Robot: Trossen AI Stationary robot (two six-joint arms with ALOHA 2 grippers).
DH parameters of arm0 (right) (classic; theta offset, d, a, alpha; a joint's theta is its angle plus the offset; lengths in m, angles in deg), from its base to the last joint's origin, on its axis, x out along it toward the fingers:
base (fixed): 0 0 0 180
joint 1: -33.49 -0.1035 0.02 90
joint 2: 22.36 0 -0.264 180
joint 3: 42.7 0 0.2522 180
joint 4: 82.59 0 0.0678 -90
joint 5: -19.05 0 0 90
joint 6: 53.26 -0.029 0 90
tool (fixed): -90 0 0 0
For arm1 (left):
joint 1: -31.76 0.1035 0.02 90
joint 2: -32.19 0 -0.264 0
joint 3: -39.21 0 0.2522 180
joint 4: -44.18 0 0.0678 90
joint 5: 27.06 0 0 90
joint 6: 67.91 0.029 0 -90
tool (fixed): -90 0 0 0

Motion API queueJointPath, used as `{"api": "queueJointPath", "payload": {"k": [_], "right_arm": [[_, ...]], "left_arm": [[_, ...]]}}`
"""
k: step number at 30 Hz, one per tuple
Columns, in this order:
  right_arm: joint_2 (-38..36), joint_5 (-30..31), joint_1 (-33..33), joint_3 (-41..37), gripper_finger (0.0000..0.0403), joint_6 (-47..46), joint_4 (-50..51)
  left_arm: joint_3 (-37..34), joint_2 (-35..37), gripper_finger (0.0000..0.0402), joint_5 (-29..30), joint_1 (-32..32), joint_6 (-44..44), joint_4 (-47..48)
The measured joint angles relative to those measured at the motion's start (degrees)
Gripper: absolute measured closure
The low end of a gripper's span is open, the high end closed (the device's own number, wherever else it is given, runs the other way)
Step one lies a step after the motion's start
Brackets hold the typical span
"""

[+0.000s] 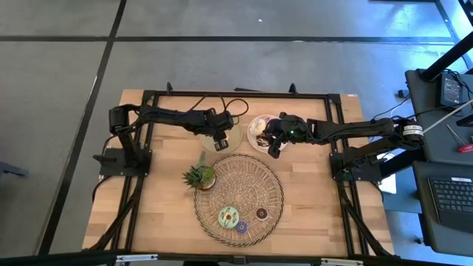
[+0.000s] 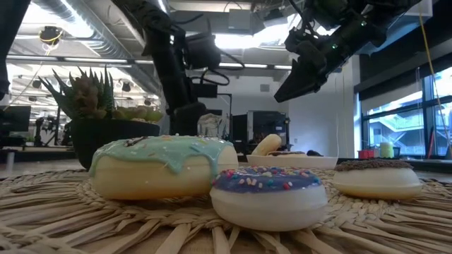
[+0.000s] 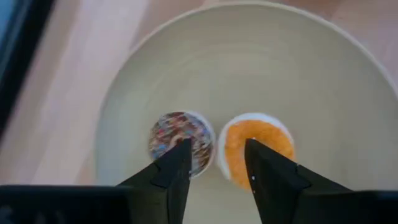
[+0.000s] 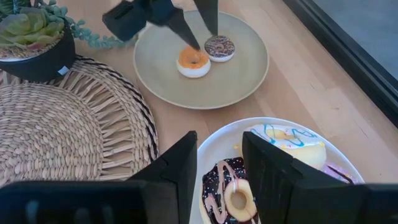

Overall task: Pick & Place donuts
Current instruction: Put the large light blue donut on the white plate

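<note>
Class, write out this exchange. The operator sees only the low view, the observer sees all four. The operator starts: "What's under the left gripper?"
Observer: The left gripper is over a beige plate holding an orange donut and a sprinkled donut.
Operator: Is it gripping either?
Observer: No. Its jaws are open and empty, above the gap between the two.
Operator: And the right gripper?
Observer: The right gripper hovers open over a white plate, above a chocolate donut.
</note>
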Motion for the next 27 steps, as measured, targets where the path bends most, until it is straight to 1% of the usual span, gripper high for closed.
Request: {"api": "queueJointPath", "payload": {"k": [3, 6, 11, 16, 18, 20, 25, 27], "right_arm": [[0.00, -0.01, -0.01, 0.00, 0.0273, -0.07, 0.05], [0.00, -0.02, 0.00, 0.00, 0.0273, -0.03, 0.29], [0.00, 0.00, 0.14, 0.00, 0.0273, 0.07, 1.75], [0.00, 0.00, 0.42, 0.00, 0.0273, 0.11, 1.88], [0.00, 0.04, 0.60, 0.00, 0.0273, 0.10, 1.71], [0.00, 0.02, 0.64, 0.00, 0.0273, 0.00, 1.67], [0.00, 0.04, 0.66, 0.00, 0.0273, -0.43, 1.66], [0.00, 0.02, 0.66, 0.00, 0.0273, -1.45, 1.66]], "left_arm": [[2.30, 0.54, 0.0242, 1.90, -0.51, 0.08, 2.16], [3.70, 1.99, 0.0232, 0.31, -1.76, 1.47, 3.61], [3.91, 4.08, 0.0221, -10.62, -6.76, 3.71, 0.94], [3.91, 4.68, 0.0215, -20.93, -14.44, 6.41, -0.38], [3.87, 4.65, 0.0215, -23.93, -17.94, 7.70, -2.16], [3.87, 4.61, 0.0216, -25.01, -21.58, 9.66, -3.88], [3.87, 4.46, 0.0215, -24.43, -29.50, 13.83, -6.88], [3.87, 4.45, 0.0215, -24.39, -32.06, 14.12, -6.98]]}}
